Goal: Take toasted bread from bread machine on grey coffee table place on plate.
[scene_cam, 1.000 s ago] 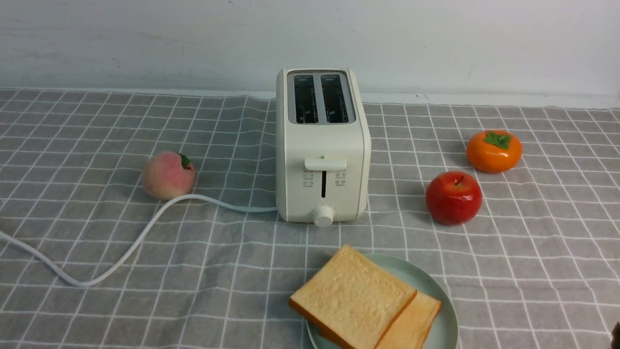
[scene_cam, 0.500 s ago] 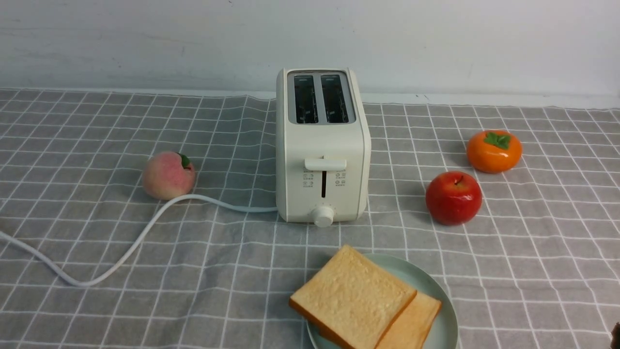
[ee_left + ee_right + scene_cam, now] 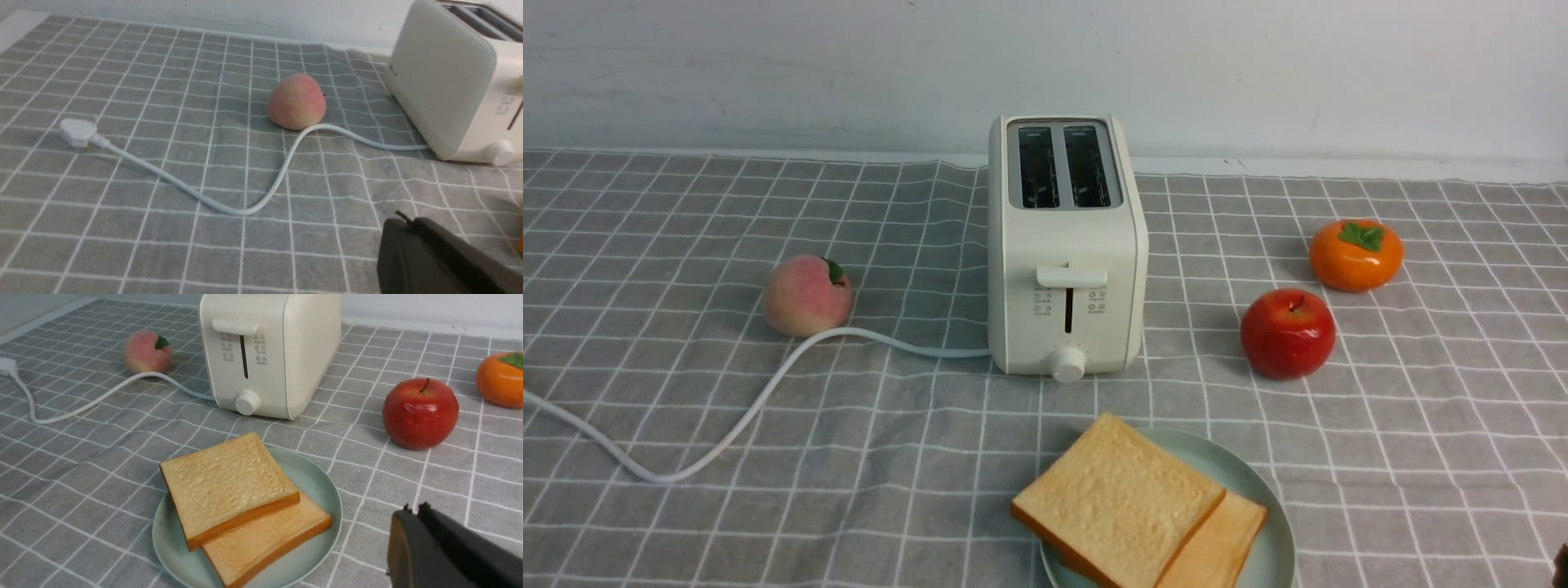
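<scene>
A: Where's the bread [image 3: 1117, 498]?

B: Both slices lie on the plate [image 3: 1278, 547], near edge of the table [image 3: 686, 204]. The upper slice rests tilted across the lower one, overhanging the plate's left rim, so the lower slice [image 3: 265, 539] shows only as a broad strip along its near right side.

A: And the toaster [image 3: 1066, 245]?

B: Just beyond the plate, upright, both slots looking empty, lever at the top of its track. I'd judge the task done: nothing seems left to lift out.

A: The claws?

B: The left claw [image 3: 402, 222] is closed and holds nothing; it hangs well above the table, near the cord [image 3: 261, 204]. The right claw [image 3: 412, 510] sits to the right of the plate, clear of the bread, its jaws all but together with a thin gap between the tips, empty. In the front view both arms are out of frame, bar a dark speck at the near right corner.

A: Anything else around?

B: A peach [image 3: 807, 294] left of the toaster, touching the cord that trails left to an unplugged plug [image 3: 77, 131]. An apple [image 3: 1288, 332] right of the toaster and a persimmon [image 3: 1356, 255] farther right. All well apart from the plate, so they look like bystanders.
</scene>
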`<move>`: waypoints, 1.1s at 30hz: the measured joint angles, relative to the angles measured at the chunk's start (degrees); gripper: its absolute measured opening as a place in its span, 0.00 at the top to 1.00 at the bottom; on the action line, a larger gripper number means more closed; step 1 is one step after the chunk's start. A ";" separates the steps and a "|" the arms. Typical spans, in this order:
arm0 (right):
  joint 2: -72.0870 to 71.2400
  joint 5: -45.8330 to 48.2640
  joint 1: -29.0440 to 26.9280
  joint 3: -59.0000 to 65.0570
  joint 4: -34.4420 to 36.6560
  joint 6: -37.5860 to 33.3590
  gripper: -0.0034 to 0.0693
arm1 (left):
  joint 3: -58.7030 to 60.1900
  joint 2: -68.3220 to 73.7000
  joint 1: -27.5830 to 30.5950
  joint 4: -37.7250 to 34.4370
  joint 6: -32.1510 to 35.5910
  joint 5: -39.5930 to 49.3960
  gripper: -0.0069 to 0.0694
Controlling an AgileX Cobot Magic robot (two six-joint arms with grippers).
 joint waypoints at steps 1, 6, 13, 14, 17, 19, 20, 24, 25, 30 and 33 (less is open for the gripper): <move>0.00 0.00 0.00 0.00 0.00 0.00 0.92 | 0.48 -0.07 -0.01 0.15 -0.42 0.00 0.93; 0.00 0.00 0.00 0.00 0.00 0.00 0.92 | 10.77 -0.20 0.01 2.32 -7.35 -4.30 0.93; 0.00 0.05 0.00 0.00 0.00 0.00 0.91 | 13.59 -0.20 0.01 4.31 -8.39 -7.75 0.93; 0.00 0.05 0.00 0.00 0.00 0.00 0.91 | 13.59 -0.20 0.01 4.43 -8.39 -7.75 0.93; 0.00 0.05 0.00 0.00 0.00 0.00 0.90 | 13.59 -0.20 0.01 4.48 -8.39 -7.87 0.93; 0.00 0.05 0.00 0.00 0.00 0.00 0.90 | 13.59 -0.20 0.01 4.60 -8.39 -7.87 0.93; 0.00 0.05 0.00 0.00 0.00 0.00 0.90 | 13.59 -0.20 0.01 4.60 -8.39 -7.87 0.93; 0.00 0.05 0.00 0.00 0.00 0.00 0.89 | 13.59 -0.20 0.01 4.60 -8.39 -7.87 0.93; 0.00 0.05 0.00 0.00 0.00 0.00 0.89 | 13.59 -0.20 0.01 4.60 -8.39 -7.87 0.93; 0.00 0.05 0.00 0.00 0.00 0.00 0.88 | 13.59 -0.20 0.01 4.60 -8.39 -7.91 0.93; 0.00 0.05 0.00 0.00 0.00 0.00 0.88 | 13.59 -0.20 0.01 4.60 -8.39 -7.93 0.93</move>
